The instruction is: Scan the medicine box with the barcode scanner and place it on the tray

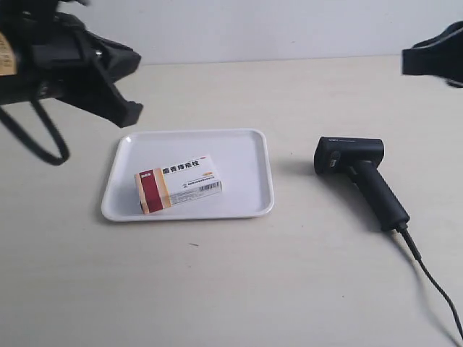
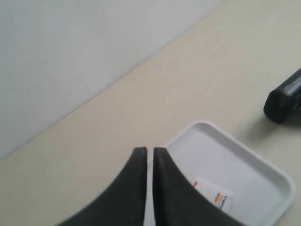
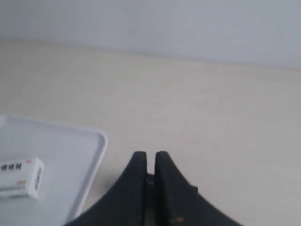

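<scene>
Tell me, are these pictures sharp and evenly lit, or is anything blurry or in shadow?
Exterior view: even, soft light; the barcode scanner and medicine box look crisp, with faint shadows beside them, while both arms at the top corners are dark. Left wrist view: the close fingers are soft-edged. Right wrist view: hazy throughout, the tray washed out.

Tabletop (image 1: 239, 289): matte cream/beige, uniform, few tiny dark specks. Fills most of exterior view. Wall (image 1: 275, 29) behind: plain pale grey-white, unmarked, meets table's far edge in straight seam. Same wall and seam visible in both wrist views, seam running diagonal in left one. Light: soft, diffuse, even; faint short shadows on surface. No windows or other furniture in frame.
</scene>
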Tool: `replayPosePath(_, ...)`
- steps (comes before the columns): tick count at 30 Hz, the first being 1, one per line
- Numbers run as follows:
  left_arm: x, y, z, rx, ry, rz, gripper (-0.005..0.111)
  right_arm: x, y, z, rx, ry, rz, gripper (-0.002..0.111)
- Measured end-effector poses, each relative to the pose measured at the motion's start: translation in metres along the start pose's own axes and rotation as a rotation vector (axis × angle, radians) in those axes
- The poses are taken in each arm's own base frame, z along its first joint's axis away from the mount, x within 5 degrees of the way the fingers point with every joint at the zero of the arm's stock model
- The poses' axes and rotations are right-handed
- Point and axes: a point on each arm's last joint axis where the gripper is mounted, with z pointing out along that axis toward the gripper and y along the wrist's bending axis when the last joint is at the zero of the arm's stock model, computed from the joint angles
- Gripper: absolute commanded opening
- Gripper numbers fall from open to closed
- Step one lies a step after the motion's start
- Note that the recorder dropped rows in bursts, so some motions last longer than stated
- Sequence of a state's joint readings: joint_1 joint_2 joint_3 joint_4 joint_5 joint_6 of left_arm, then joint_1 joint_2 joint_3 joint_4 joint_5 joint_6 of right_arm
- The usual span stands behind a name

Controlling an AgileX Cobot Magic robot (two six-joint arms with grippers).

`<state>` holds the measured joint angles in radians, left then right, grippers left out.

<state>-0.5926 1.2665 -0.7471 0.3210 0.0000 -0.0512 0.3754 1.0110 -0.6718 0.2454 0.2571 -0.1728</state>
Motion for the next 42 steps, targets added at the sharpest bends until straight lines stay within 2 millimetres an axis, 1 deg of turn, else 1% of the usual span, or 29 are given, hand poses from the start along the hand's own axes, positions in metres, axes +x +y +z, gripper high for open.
replayPosePath(2, 0.007, -0.003, -0.023, -0.003, -0.05, -0.058, 0.002, 0.007, 0.0, -0.02, 0.004, -0.087, 0.005, 0.0)
replayPosePath(4, 0.022, -0.008, -0.045, 0.003, -0.098, -0.112, 0.002, 0.019, -0.001, -0.036, 0.008, -0.149, 0.008, 0.0)
replayPosePath(8, 0.049, -0.017, -0.081, 0.008, -0.183, -0.176, 0.002, 0.037, -0.001, -0.056, 0.007, -0.216, 0.008, 0.0)
replayPosePath(10, 0.058, -0.02, -0.096, 0.003, -0.221, -0.184, 0.002, 0.038, 0.0, -0.066, 0.004, -0.258, 0.006, 0.0)
replayPosePath(13, 0.065, -0.022, -0.112, -0.005, -0.273, -0.19, 0.002, 0.037, 0.0, -0.078, -0.001, -0.318, 0.006, 0.0)
replayPosePath(18, 0.068, -0.023, -0.127, -0.016, -0.34, -0.188, 0.002, 0.036, 0.001, -0.092, -0.005, -0.383, 0.003, 0.0)
replayPosePath(21, 0.068, -0.023, -0.133, -0.024, -0.369, -0.188, 0.002, 0.036, 0.001, -0.095, -0.006, -0.396, 0.002, 0.0)
replayPosePath(23, 0.073, -0.022, -0.138, -0.051, -0.393, -0.166, 0.002, 0.036, 0.001, -0.096, -0.006, -0.401, 0.002, 0.0)
replayPosePath(25, 0.086, -0.018, -0.146, -0.126, -0.414, -0.169, 0.002, 0.036, 0.001, -0.096, -0.006, -0.403, 0.002, 0.0)
replayPosePath(27, 0.102, -0.013, -0.154, -0.241, -0.427, -0.206, 0.002, 0.036, 0.001, -0.096, -0.006, -0.403, 0.002, 0.0)
replayPosePath(30, 0.128, -0.008, -0.16, -0.417, -0.421, -0.278, 0.002, 0.036, 0.001, -0.096, -0.006, -0.403, 0.002, 0.0)
replayPosePath(32, 0.139, -0.006, -0.165, -0.53, -0.423, -0.305, 0.002, 0.036, 0.001, -0.096, -0.006, -0.403, 0.002, 0.0)
replayPosePath(36, 0.149, -0.003, -0.171, -0.667, -0.428, -0.326, 0.002, 0.036, 0.001, -0.096, -0.007, -0.403, 0.003, 0.0)
replayPosePath(42, 0.154, -0.003, -0.174, -0.73, -0.406, -0.33, 0.002, 0.036, 0.001, -0.096, -0.007, -0.403, 0.003, 0.0)
